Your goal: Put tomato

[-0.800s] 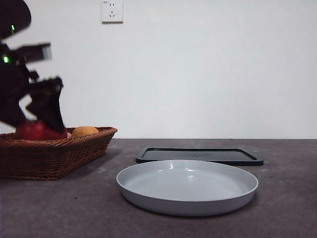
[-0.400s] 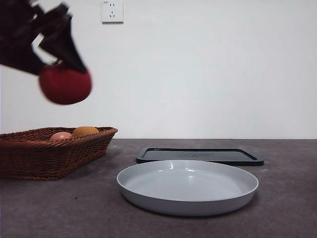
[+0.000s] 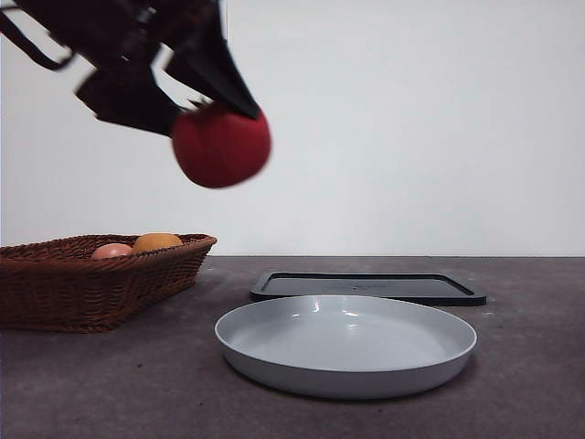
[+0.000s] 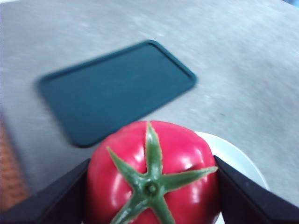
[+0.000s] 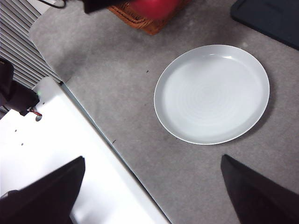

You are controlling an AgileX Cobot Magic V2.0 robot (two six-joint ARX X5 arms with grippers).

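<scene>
red tomato [image 4: 154, 179], grey plate [image 3: 274, 352], brown basket [image 3: 91, 283]

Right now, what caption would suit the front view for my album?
Left pincer carries a red tomato in the air between basket and white plate.

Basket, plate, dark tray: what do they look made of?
Basket: woven brown wicker, going by the visible weave and braided rim. Plate: smooth pale grey with soft glints, so glazed ceramic or melamine; the look leaves it open. Dark tray: flat and matte with a raised rim, probably plastic.
</scene>
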